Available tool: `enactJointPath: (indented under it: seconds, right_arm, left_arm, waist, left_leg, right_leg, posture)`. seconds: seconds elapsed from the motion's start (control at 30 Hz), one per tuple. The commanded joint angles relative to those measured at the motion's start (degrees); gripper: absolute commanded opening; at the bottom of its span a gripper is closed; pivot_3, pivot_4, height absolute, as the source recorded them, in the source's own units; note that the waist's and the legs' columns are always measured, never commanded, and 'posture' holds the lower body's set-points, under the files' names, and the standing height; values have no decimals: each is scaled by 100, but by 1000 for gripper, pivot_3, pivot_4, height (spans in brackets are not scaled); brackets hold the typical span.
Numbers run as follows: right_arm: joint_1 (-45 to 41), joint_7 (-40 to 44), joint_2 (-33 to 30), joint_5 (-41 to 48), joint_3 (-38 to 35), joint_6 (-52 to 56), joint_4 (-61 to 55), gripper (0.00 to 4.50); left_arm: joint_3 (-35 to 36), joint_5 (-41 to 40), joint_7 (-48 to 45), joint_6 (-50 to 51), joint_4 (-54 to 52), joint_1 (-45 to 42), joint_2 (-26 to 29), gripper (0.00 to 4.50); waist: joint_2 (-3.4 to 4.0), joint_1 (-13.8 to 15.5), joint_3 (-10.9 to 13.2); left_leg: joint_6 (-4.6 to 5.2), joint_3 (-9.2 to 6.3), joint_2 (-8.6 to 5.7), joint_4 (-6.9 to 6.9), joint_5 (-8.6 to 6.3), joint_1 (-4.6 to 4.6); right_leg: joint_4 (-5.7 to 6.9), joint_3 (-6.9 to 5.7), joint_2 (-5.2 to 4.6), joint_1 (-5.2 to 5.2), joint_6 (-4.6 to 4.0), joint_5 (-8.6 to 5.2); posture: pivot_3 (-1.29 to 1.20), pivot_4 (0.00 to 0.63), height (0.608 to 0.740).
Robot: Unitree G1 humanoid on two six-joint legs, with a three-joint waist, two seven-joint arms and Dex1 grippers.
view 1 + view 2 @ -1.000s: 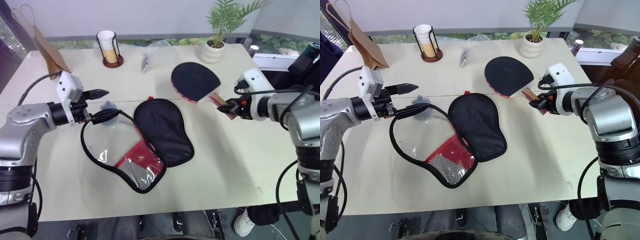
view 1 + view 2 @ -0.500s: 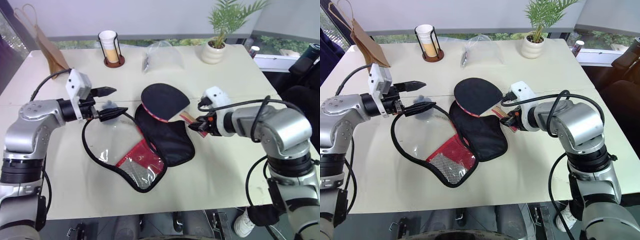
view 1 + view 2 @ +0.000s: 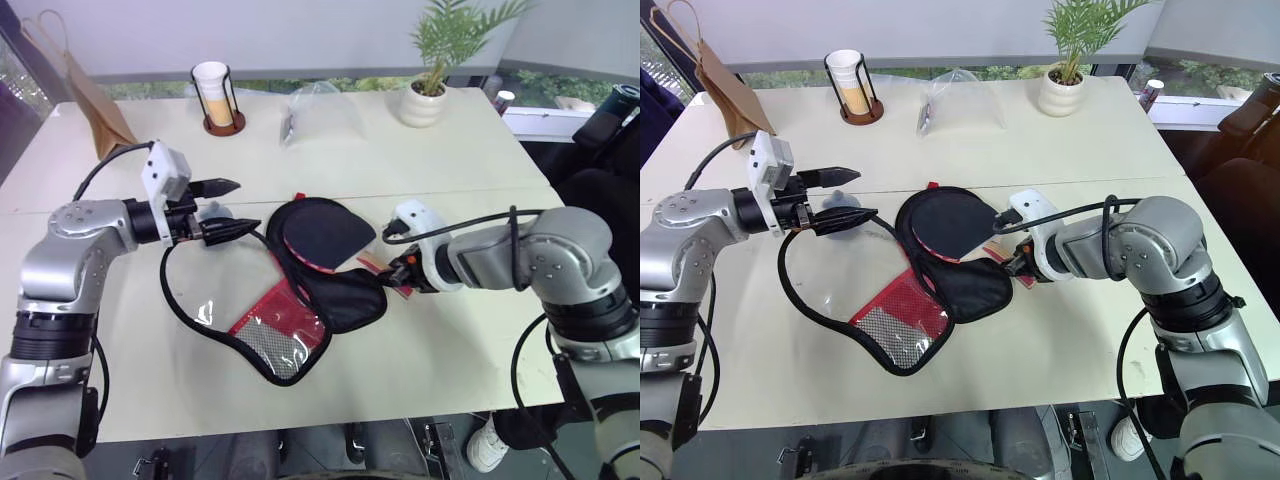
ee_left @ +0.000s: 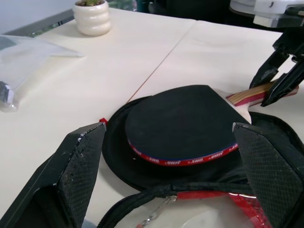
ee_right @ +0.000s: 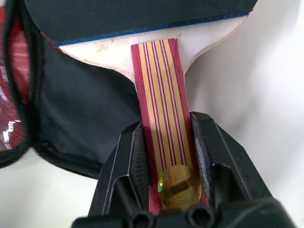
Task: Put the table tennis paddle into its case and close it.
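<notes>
Over case (image 3: 330,275), right gripper (image 3: 404,274) pinches paddle (image 3: 325,232) handle, angled down; left gripper (image 3: 222,208) spread, level.

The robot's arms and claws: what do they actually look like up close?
Both arms are rounded silver-grey metal shells with black joints and loose black cables looping along them. A white box sits on each wrist. The left gripper and right gripper each end in two black fingers with finely textured inner pads.

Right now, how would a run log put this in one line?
right pincer: shut on paddle handle | paddle: over open case | left pincer: open
</notes>
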Motion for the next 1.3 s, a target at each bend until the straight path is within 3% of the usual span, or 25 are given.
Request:
enactJointPath:
  seconds: [0.03, 0.23, 0.37, 0.47, 0.6, 0.73, 0.83, 1.0, 1.13, 1.3]
  right_arm:
    - [-325, -890, 53, 867, -36, 37, 279, 899]
    - [-602, -2053, 117, 2112, 158, 37, 772, 899]
    - [-681, -2615, 100, 2765, 289, -32, 889, 2780]
    - [-831, -2586, -29, 3374, 507, -251, 679, 4340]
    - [-974, -2484, -310, 3793, 647, -591, 457, 4434]
    - [-784, -1386, -657, 2122, 164, -895, 54, 4434]
    - [-407, 681, -1542, 203, 327, -2272, -177, 4434]
    - [696, 3290, -2493, -1987, 683, -4427, -465, 4434]
    - [1505, 4094, -2595, -3057, 686, -5445, -912, 4434]
    - [1996, 4403, -2327, -3757, 626, -5846, -1231, 4434]
  left_arm:
    - [-17, 18, -61, 12, -69, -104, 27, 4443]
    - [-86, 19, -102, 32, -40, -133, 43, 4443]
    - [-105, 25, -121, 49, -30, -142, 40, 4443]
    - [-104, 33, -147, 61, -22, -134, 53, 4443]
    - [-72, 55, -185, 69, 7, -145, 79, 4443]
    - [-38, 77, -159, 25, 16, -152, 71, 4443]
    - [18, 81, -121, 12, -44, -92, 72, 4443]
    - [123, 42, -78, 55, -233, 97, 131, 4443]
    - [213, 8, -15, 118, -348, 161, 180, 4443]
    - [212, 9, 55, 167, -389, 119, 176, 4443]
  waist:
    - [0, 1, 0]
    - [0, 1, 0]
    - [0, 1, 0]
    - [0, -1, 0]
    - [0, 0, 0]
    - [-1, 24, -1]
    - [-1, 41, -1]
    - [-2, 13, -1]
    - [-1, -15, -1]
    - [-3, 13, -1]
  left_leg:
    - [0, 1, 0, 1, 0, 0]
    - [1, 0, 1, 0, 0, -1]
    - [1, 1, 1, 0, 0, -1]
    - [1, 0, 1, 0, 0, -1]
    - [2, -2, 2, 0, -1, -2]
    - [2, -3, 1, 1, -1, -4]
    - [3, -4, 0, 3, -1, -8]
    - [12, 0, -1, 3, -7, -13]
    - [13, -2, 3, -2, -7, -7]
    - [11, -5, 5, 9, -6, -1]
  right_leg:
    - [0, 0, 0, 0, 0, 0]
    - [0, 0, 0, 0, 1, 0]
    - [0, 0, 0, 0, 1, 0]
    - [0, 0, 0, 0, 1, 0]
    - [-1, 0, 0, 0, 1, 0]
    - [-4, 0, -1, 0, 1, 0]
    - [-11, -1, -1, 0, 0, 0]
    - [-18, -1, -2, -1, 5, -3]
    - [-6, 0, 6, -9, 10, -6]
    - [-1, 0, 8, -1, 7, -5]
  posture:
    - [0, 150, 740]
    - [0, 150, 740]
    - [0, 150, 740]
    - [0, 150, 740]
    - [0, 150, 740]
    - [0, 150, 740]
    - [0, 150, 740]
    - [0, 150, 740]
    - [0, 150, 740]
    - [0, 150, 740]
